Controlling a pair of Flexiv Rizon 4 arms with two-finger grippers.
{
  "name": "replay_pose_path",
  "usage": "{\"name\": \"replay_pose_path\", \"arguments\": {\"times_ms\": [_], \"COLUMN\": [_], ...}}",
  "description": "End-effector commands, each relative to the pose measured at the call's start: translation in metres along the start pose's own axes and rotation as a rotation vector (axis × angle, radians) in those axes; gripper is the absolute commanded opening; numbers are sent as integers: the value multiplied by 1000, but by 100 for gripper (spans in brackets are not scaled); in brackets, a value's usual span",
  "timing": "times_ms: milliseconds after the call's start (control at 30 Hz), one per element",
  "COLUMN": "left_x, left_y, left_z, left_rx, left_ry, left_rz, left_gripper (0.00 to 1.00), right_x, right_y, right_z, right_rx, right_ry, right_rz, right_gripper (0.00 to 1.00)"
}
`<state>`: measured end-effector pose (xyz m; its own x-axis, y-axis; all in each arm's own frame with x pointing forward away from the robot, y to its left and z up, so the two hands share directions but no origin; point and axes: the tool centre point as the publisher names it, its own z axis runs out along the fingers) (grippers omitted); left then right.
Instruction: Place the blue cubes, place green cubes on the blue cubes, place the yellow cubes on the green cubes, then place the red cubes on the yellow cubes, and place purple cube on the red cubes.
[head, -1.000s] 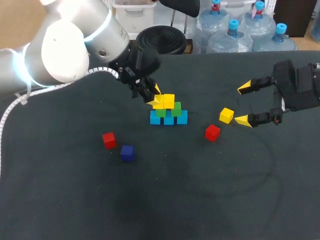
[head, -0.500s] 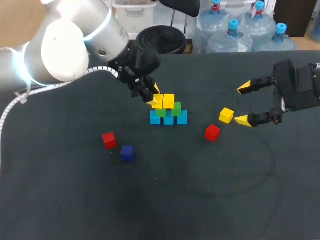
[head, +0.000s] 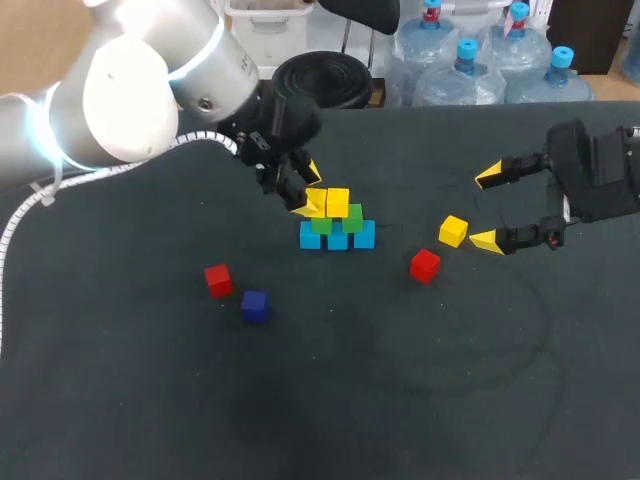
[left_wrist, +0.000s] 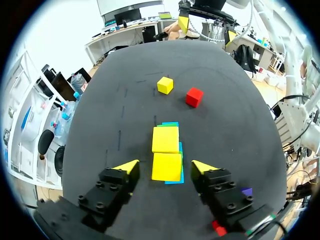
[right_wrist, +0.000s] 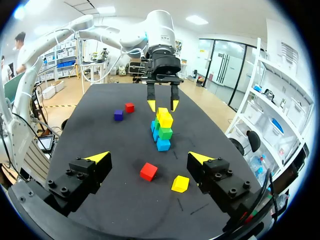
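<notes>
On the tabletop (head: 400, 400), the left jaws hang open over the stack (head: 337, 222), holding nothing. The right jaws are open too. The loose yellow cube (head: 453, 231) sits just in front of them, closest to that arm.

The blue-green-yellow cube stack (head: 337, 222) is centred; a loose yellow cube (head: 453, 231) and near red cube (head: 425, 265) are located right of it, a far red cube (head: 218, 280) and purple cube (head: 254, 305) left.

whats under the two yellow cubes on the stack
Two green cubes, on a row of three blue cubes. The green cubes' tops are covered by the yellow cubes.
</notes>
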<state>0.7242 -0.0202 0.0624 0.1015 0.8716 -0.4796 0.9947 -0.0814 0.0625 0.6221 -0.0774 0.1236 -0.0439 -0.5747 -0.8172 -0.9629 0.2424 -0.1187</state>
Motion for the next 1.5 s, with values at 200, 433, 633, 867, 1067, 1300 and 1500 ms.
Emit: {"name": "replay_pose_path", "arguments": {"times_ms": [200, 433, 633, 867, 1067, 1300, 1500], "left_x": [-7, 5, 17, 23, 26, 27, 24], "left_y": [-4, -5, -8, -9, -10, -12, -13], "left_z": [-30, -49, -44, -33, -24, -14, -9], "left_rx": [-32, -75, -71, -51, -34, -12, -1], "left_ry": [-20, -29, -33, -34, -30, -32, -36], "left_rz": [28, 22, 3, -5, -9, -28, -31], "left_gripper": [65, 0, 0, 0, 0, 0, 0], "right_x": [0, 0, 0, 0, 0, 0, 0], "right_y": [0, 0, 0, 0, 0, 0, 0], "right_z": [0, 0, 0, 0, 0, 0, 0], "right_rx": [1, 1, 1, 1, 1, 1, 1], "right_ry": [2, 2, 2, 2, 2, 2, 2], "right_rz": [0, 0, 0, 0, 0, 0, 0], "right_gripper": [100, 100, 100, 100, 100, 100, 100]}}
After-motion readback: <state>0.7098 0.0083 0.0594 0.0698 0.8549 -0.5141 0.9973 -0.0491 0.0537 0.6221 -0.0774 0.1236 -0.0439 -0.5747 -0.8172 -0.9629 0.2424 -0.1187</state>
